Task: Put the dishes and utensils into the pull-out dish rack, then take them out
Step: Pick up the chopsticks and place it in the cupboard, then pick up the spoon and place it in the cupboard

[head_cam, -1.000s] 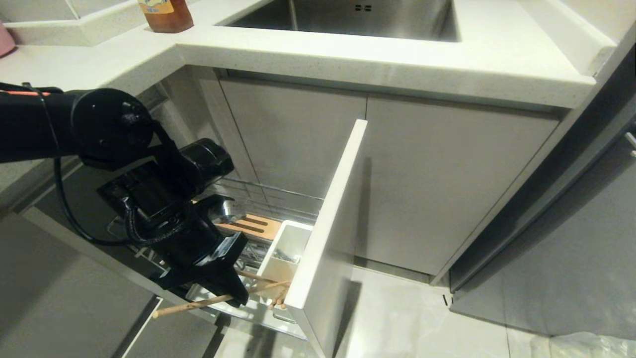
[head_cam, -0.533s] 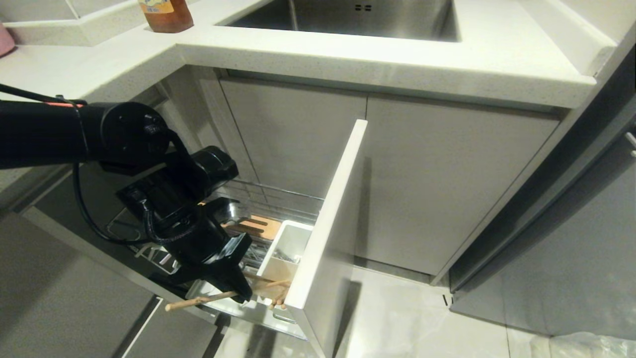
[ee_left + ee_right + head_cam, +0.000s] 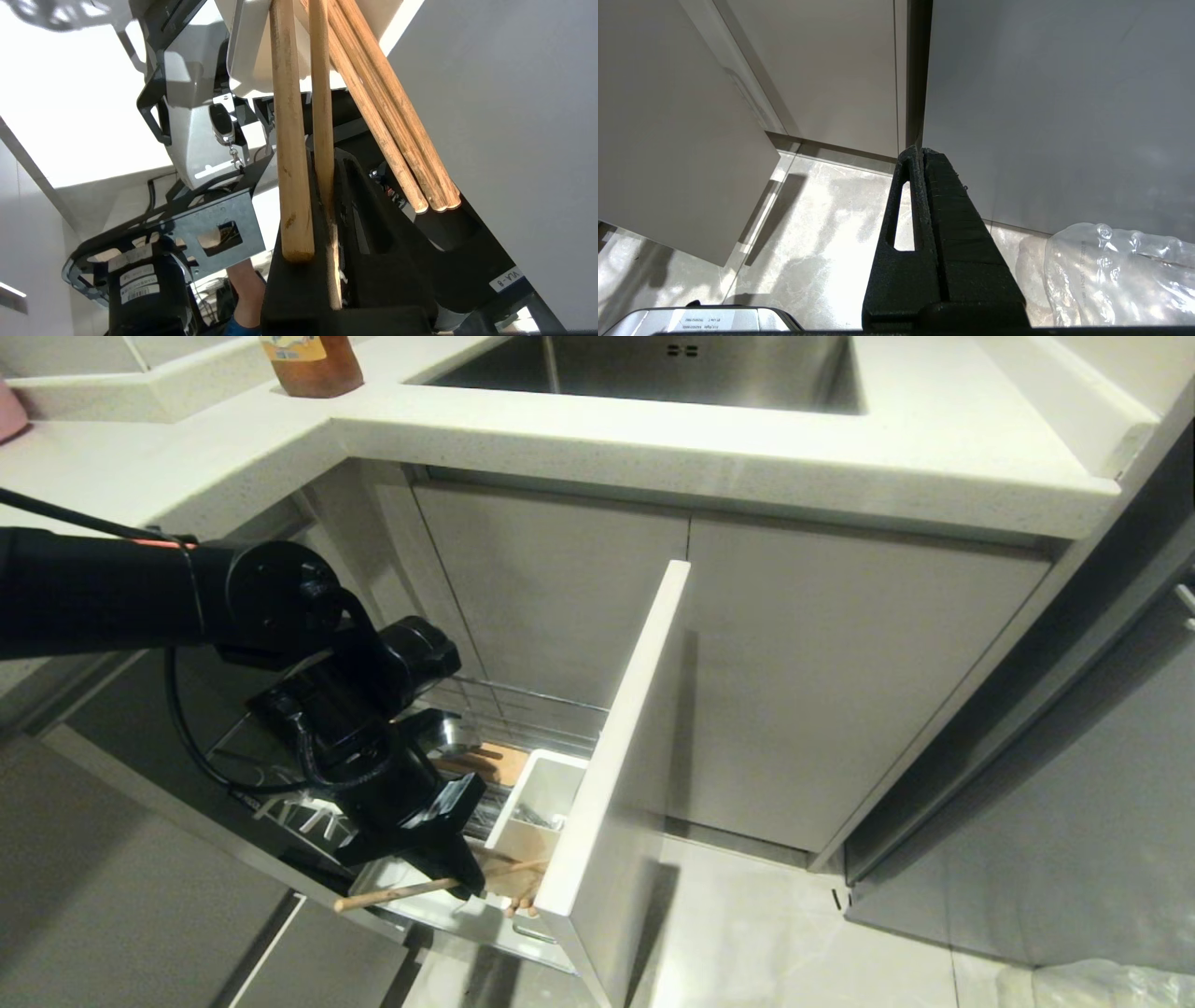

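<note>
Left of the pale-grey flat front panel (image 3: pixel 621 737) of the pull-out dish rack (image 3: pixel 523 705), the black left arm reaches down from the side into the chrome wire basket. The left gripper (image 3: pixel 462 882) hangs low, just left of that panel and tilted toward it. Its jaws are pressed together on a pair of long light-wood chopsticks (image 3: pixel 392 894). In the left wrist view one stick is pinched in the narrow slot between the jaws (image 3: pixel 327 186), while the other lies against the outer side of one finger, so I judge the grip on the pair loose. The held chopsticks point toward the panel, tips at the white plastic utensil box (image 3: pixel 551 784) that stands against it. They seem slanted this way so they can slide into the box's opening.

Three more wooden sticks (image 3: pixel 397 140) already lean out of that box beside the panel, which suggests this is where the utensils go. Behind the box, farther from the panel's near end, lies the slotted light-wood strip (image 3: pixel 490 761). No plate or bowl can be made out.

Right of the panel, the two grey cabinet doors (image 3: pixel 840 663) stand closed. The right gripper (image 3: pixel 920 158) appears only in its own wrist view, jaws together and empty, parked above the pale floor (image 3: pixel 808 224).
</note>
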